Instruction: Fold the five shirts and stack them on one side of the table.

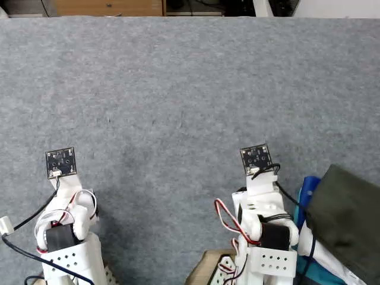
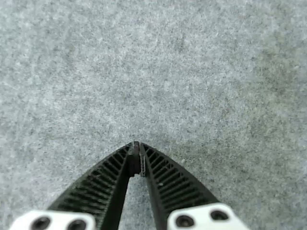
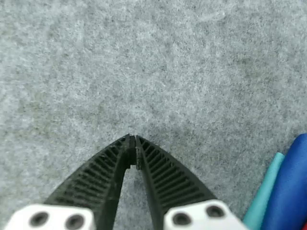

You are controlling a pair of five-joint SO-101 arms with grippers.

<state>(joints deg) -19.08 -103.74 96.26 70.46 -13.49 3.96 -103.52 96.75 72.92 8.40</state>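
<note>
Both arms over the grey table [image 1: 178, 89]. The left gripper [image 2: 135, 146] and the right gripper [image 3: 132, 140] each have jaws pressed together on nothing. The pile of shirts [image 1: 347, 219] (dark olive on top, blue and teal beneath) lies just beside the right gripper, on its outer side, well apart from the left. We would part the right jaws, pinch only the top layer's edge, and drag it ahead of both grippers.

I seem to be in a lab or workroom: a grey felt-covered worktop [image 1: 178, 89] under me, a light brown wooden cabinet [image 1: 110, 7] beyond its far edge.
</note>
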